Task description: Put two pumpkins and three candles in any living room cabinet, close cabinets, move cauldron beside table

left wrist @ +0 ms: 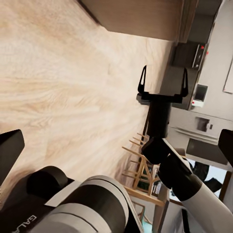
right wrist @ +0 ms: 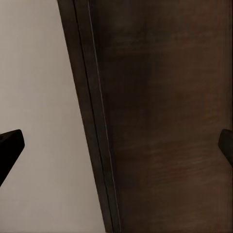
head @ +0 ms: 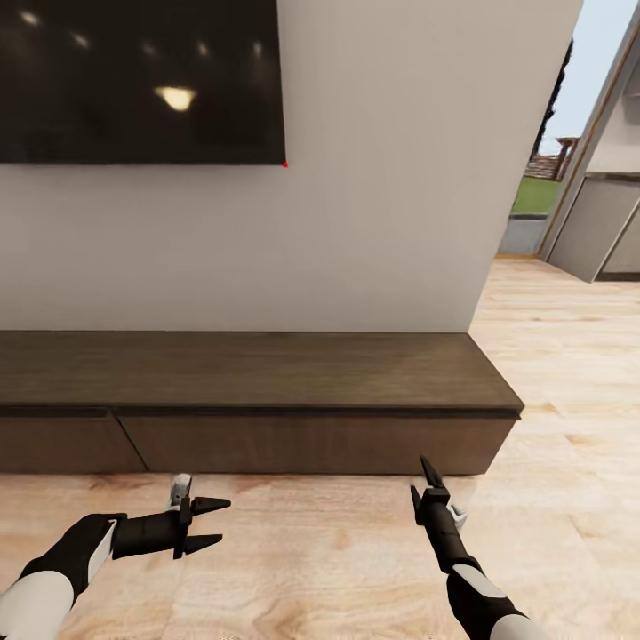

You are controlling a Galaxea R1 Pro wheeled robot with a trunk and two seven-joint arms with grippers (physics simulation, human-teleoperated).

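The wall [head: 391, 178] takes up most of the head view, pale and bare, with a dark screen [head: 133, 80] hung high on it, far above and ahead of the left pincer. To the far right of the right pincer the room opens toward grey units [head: 604, 231] and a strip of green outdoors.

Below the wall runs the cabinet [head: 267, 373], the long low dark-brown unit, directly ahead of both pincers and a little above them in the head view. Its flat fronts sit flush, with one seam ahead of and slightly left of the left pincer; every front in sight looks closed. Its top is bare wood.

The wooden floor [head: 551, 391] lies under and around both arms, reaching right past the cabinet's end.

The left pincer [head: 206, 523] hangs low over the floor, short of the cabinet, its two dark fingers spread and holding nothing. The right pincer [head: 425, 480] points toward the cabinet front, near it but apart; in the left wrist view it [left wrist: 163, 82] shows its fingers spread wide and empty. The right wrist view looks straight at dark cabinet wood [right wrist: 165, 121].

No pumpkin, candle, cauldron or table is in sight here, so I cannot tell how many are already stowed. With both pincers empty and the fronts shut, I judge that opening a drawer, or fetching the first item, comes next.
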